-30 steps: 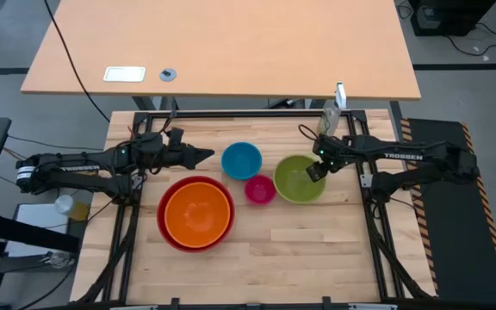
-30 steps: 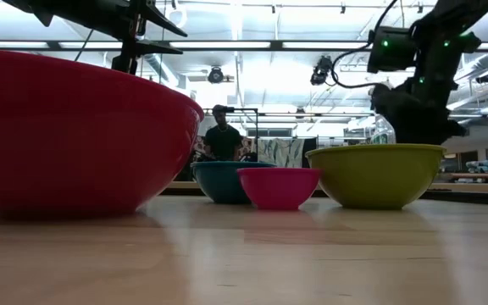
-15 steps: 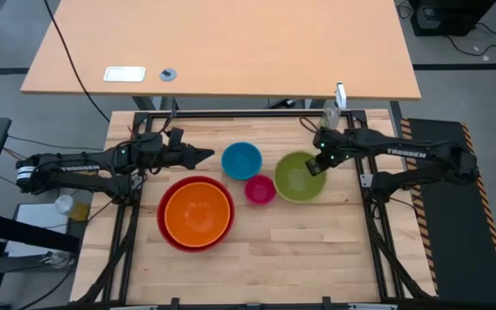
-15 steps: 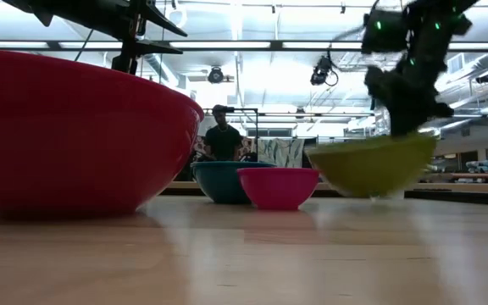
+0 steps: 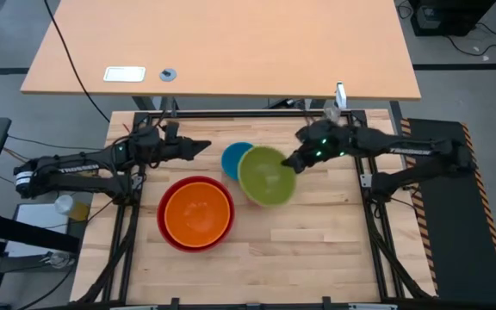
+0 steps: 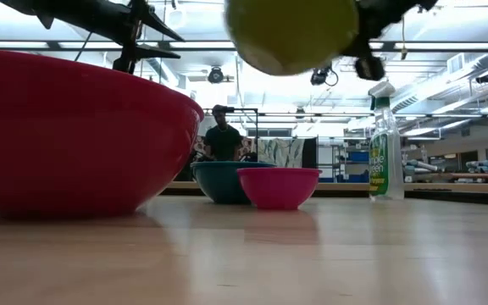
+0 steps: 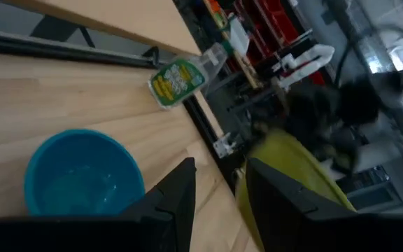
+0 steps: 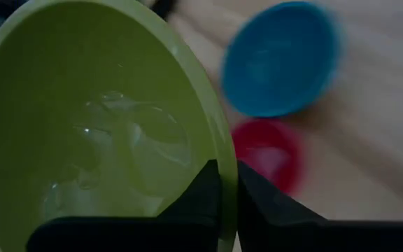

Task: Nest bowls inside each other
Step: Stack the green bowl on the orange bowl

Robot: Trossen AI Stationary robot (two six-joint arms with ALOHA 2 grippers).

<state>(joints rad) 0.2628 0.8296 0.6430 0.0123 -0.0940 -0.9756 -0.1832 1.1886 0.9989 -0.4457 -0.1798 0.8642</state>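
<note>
A lime-green bowl [image 5: 267,175] hangs tilted in the air, with my right gripper [image 5: 293,162] shut on it. In the high view it covers the small pink bowl [image 6: 278,186], which rests on its base on the table beside the blue bowl [image 5: 233,158]. An orange bowl [image 5: 197,212] sits nested inside the big red bowl [image 5: 167,234] at the near left. My left gripper [image 5: 201,145] hovers open to the left of the blue bowl, with nothing between its fingers. My right gripper holds the green bowl by its rim [image 8: 226,162], on the side toward the table's right edge. One finger [image 8: 203,190] is inside the bowl and the other [image 8: 259,197] outside its wall. The fingers slant down from the right. The bowl hangs tilted, lifted clear of the table.
A green spray bottle [image 6: 385,144] stands at the table's far right edge. The near right part of the wooden table [image 5: 308,250] is bare. A person [image 6: 223,135] stands in the room beyond the table.
My right gripper has taken hold of the green bowl's rim, lifted it off the table and carried it toward the table's left edge. The bowl stood flat at the right a second ago; it is now tilted in the air above the pink bowl.
</note>
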